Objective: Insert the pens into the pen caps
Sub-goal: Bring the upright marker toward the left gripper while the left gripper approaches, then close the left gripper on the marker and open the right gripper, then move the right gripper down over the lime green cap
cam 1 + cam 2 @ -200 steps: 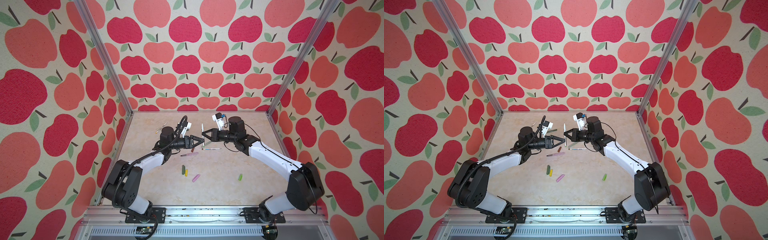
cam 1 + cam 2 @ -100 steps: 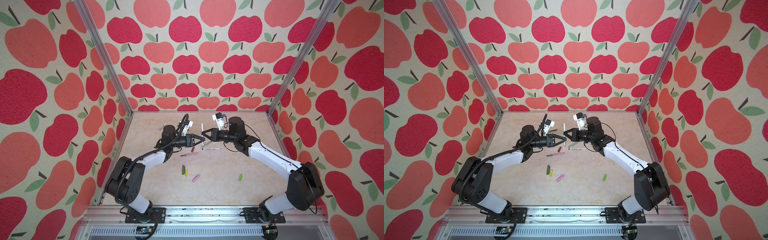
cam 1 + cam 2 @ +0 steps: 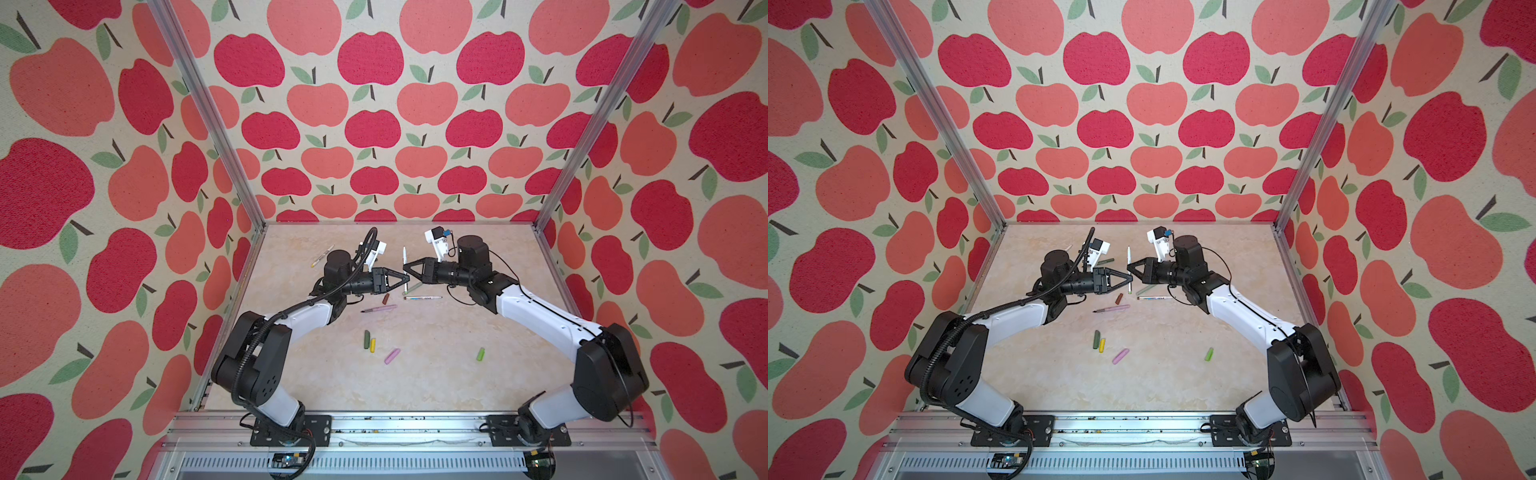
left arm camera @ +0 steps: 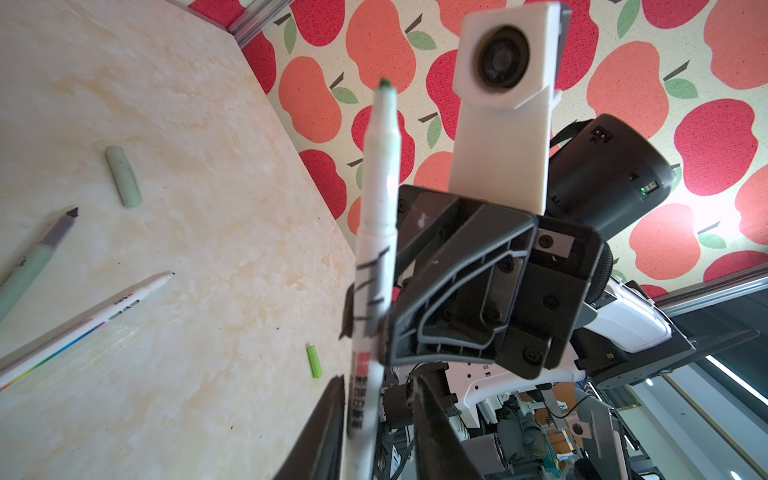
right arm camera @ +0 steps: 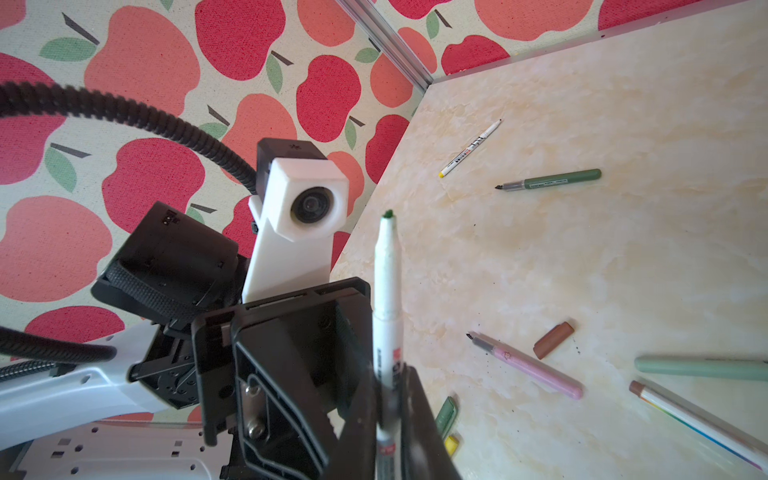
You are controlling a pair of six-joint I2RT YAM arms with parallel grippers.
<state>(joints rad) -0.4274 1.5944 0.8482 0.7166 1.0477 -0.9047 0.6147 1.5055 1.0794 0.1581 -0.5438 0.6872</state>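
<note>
Above the table, your right gripper clamps the upright white pen, your left gripper sits narrow around it, grip unclear, and every pen cap lies empty.

The walls carry red and coral apples with green leaves on cream, and the table is cream marble. The white pen has a green tip and black print; the lime cap, yellow cap, pink cap and brown cap are plain.
</note>
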